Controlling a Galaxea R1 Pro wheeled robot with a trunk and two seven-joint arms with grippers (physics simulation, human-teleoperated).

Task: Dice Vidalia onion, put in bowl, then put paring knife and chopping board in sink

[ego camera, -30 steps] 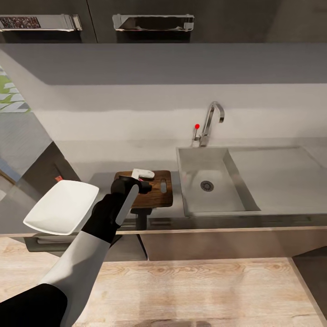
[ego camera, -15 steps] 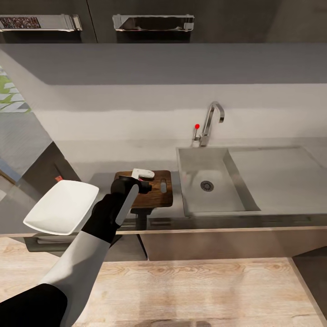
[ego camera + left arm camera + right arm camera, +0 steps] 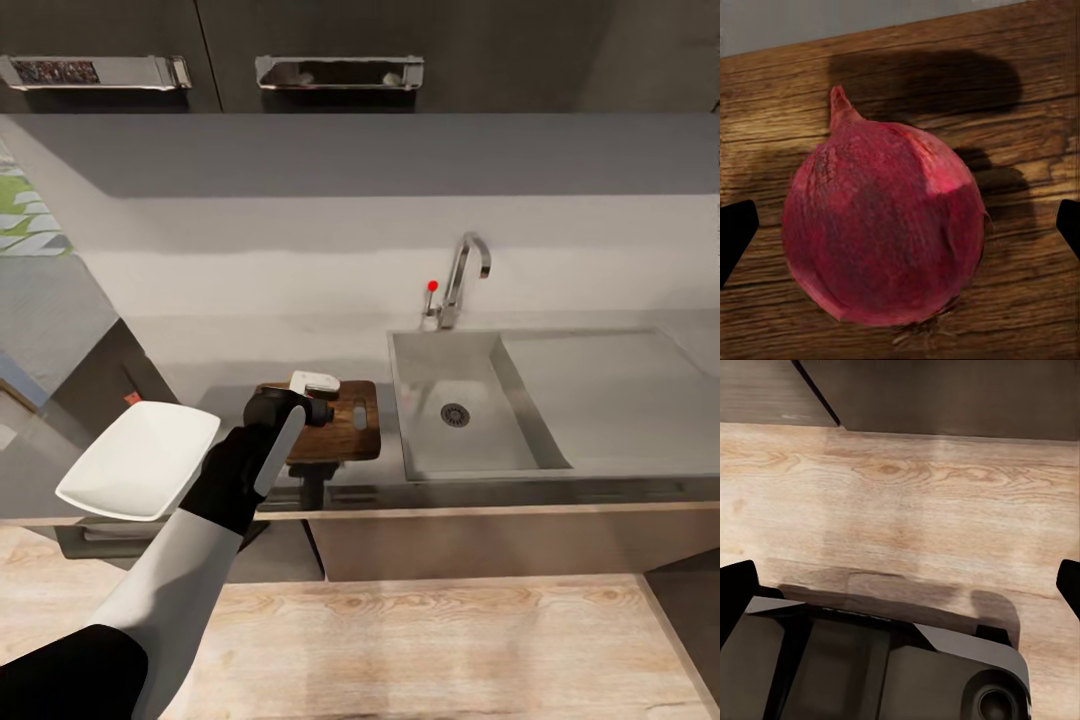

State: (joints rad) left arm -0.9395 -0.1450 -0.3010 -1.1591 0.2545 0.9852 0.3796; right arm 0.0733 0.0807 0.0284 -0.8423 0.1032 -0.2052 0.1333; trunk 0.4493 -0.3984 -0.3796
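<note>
Grey table [image 3: 600, 480] carries the sink [image 3: 455, 455], its basin holding nothing, and the white bowl [image 3: 140, 462], likewise unfilled. Between them lies the chopping board [image 3: 350, 430] with the onion [image 3: 885, 232] resting on it. Left gripper [image 3: 900, 225] is released, fingers spread either side of the onion. Right gripper [image 3: 900, 585] is spread wide above the wood floor [image 3: 945, 495].

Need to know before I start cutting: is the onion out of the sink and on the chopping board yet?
Out. The onion sits on the chopping board between the left gripper's open fingertips, and the sink basin shows just its drain.
</note>
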